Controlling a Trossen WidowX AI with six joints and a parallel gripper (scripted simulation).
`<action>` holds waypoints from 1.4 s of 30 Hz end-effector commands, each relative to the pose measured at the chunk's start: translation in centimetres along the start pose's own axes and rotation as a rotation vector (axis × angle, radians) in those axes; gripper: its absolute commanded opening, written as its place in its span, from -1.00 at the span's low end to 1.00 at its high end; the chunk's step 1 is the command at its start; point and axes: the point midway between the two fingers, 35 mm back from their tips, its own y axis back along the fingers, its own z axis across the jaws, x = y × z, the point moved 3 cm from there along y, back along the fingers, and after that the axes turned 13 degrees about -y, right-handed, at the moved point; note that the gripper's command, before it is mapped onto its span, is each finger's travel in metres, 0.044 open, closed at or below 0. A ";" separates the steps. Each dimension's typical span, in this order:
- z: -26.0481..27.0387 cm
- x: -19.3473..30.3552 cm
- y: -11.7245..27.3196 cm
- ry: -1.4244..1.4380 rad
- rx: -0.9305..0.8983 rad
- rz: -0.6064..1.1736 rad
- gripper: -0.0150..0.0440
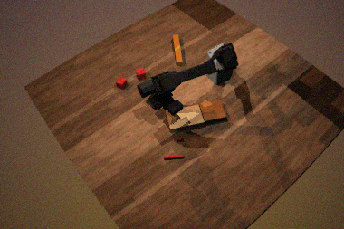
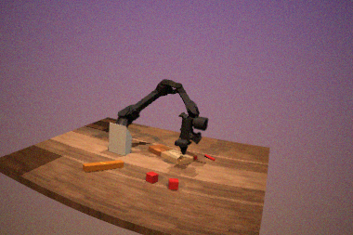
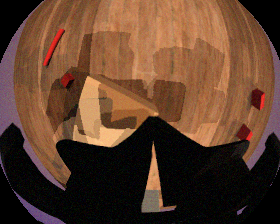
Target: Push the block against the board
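Note:
The pale rectangular board [image 1: 192, 119] [image 2: 171, 156] [image 3: 89, 102] lies flat below the arm. The orange-brown square block [image 1: 214, 109] [image 2: 158, 150] lies flat at the board's end nearer the arm base. Their facing sides look together in the top view, with no clear gap. Their long edges look nearly in line, but I cannot tell if any is exactly even. My gripper [image 1: 175, 108] [image 2: 184, 151] [image 3: 152, 120] is shut and empty, pointing down at the board's far end, by a corner. Whether it touches the board is unclear. The wrist view does not clearly show the block.
A small red cube [image 1: 179, 138] [image 3: 67, 80] and a red rod [image 1: 174, 157] [image 2: 209, 157] [image 3: 54, 47] lie beyond the board. Two larger red cubes [image 1: 121, 82] [image 1: 141, 73] and an orange bar [image 1: 177, 50] [image 2: 103, 166] lie on the other side. Dark shadows cross the table.

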 end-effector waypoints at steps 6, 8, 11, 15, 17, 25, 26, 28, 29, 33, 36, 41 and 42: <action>1.8 -2.4 -0.1 -0.323 -0.003 0.004 -0.49; 2.2 -2.8 -0.1 -0.392 -0.004 0.004 -0.49; 2.7 -3.3 -0.2 -0.473 -0.004 0.005 -0.49; 2.8 -3.4 -0.2 -0.479 -0.004 0.005 -0.49; 2.8 -3.4 -0.2 -0.479 -0.004 0.005 -0.49; 2.8 -3.4 -5.7 -0.479 -0.006 0.006 -0.49; 2.8 -3.4 -5.7 -0.479 -0.006 0.006 -0.49; 2.8 -3.3 -5.7 -0.479 -0.006 0.006 -0.49; 2.9 -3.3 -5.7 -0.479 -0.006 0.006 -0.49; 3.0 -2.9 -5.7 -0.479 -0.006 0.006 -0.49; 3.2 -2.4 -5.6 -0.479 -0.006 0.006 -0.49; 3.4 -1.7 -5.6 -0.480 -0.006 0.007 -0.49; 3.5 -1.5 -5.6 -0.480 -0.006 0.007 -0.49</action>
